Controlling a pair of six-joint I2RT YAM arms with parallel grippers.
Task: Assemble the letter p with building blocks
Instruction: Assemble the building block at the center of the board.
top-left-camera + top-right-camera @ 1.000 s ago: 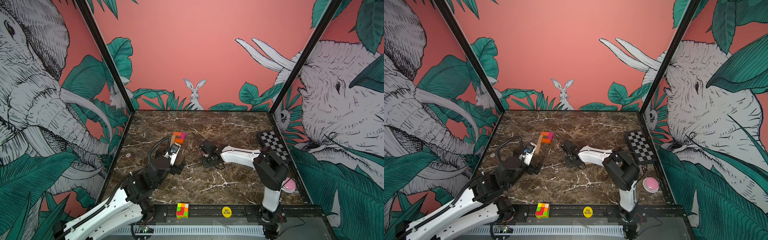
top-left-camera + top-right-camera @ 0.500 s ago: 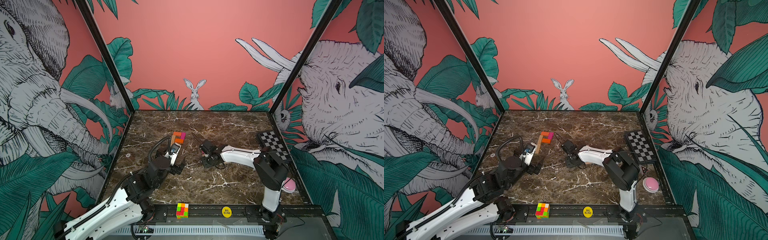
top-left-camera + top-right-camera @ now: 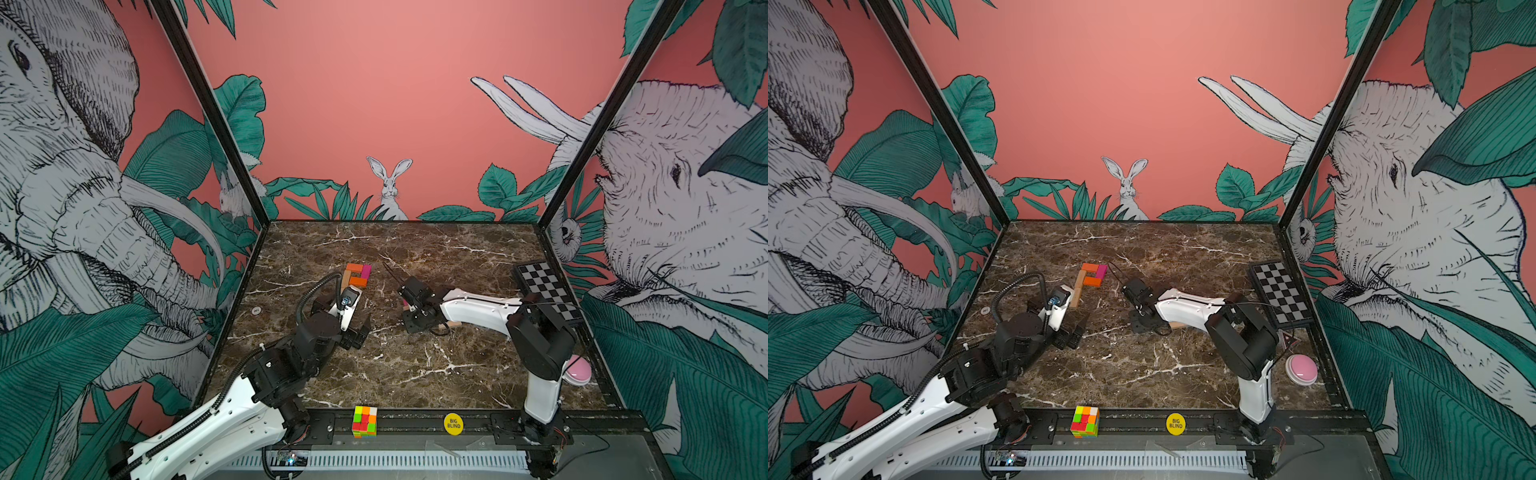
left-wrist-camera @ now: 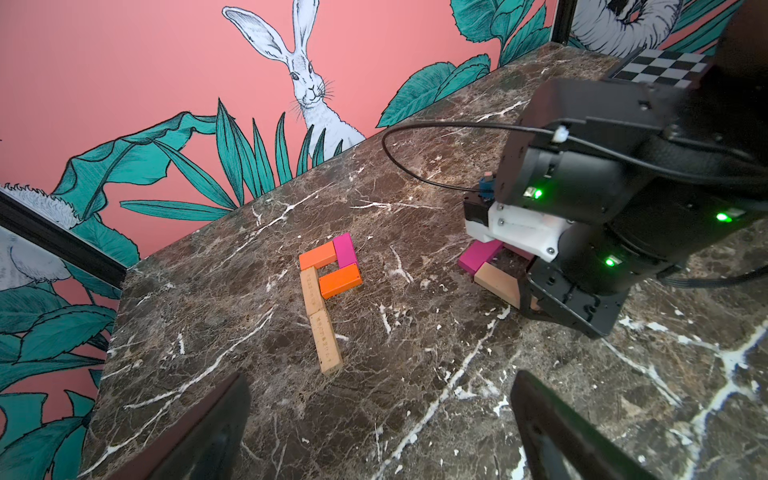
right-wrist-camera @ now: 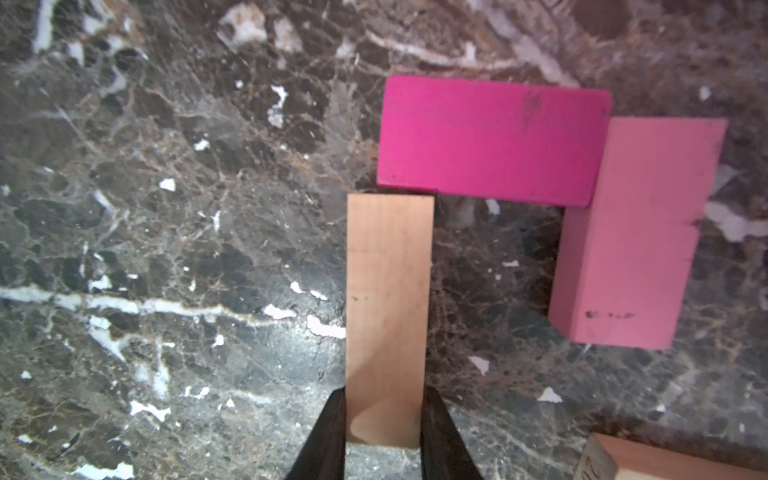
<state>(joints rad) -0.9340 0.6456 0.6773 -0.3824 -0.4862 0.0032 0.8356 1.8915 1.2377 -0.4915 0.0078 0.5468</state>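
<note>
Two matching robot arms.
- Left arm (image 3: 216,428): white moulded shells with small screw holes, black motor joints, black corrugated cable hose (image 3: 993,300).
- Right arm (image 3: 478,309): white forearm and upright, bulky black elbow housing (image 3: 540,336), thin black wire (image 4: 383,145).
- Right wrist: white screwed bracket (image 4: 519,226), green status lights (image 4: 538,193).

Two high front overviews of the marble table (image 3: 415,374); wrist cameras low and close above it.

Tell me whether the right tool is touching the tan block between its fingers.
Touching. The right wrist view shows the right tool with both fingers pressed flush against the long sides of the tan block, no gap either side.
</note>
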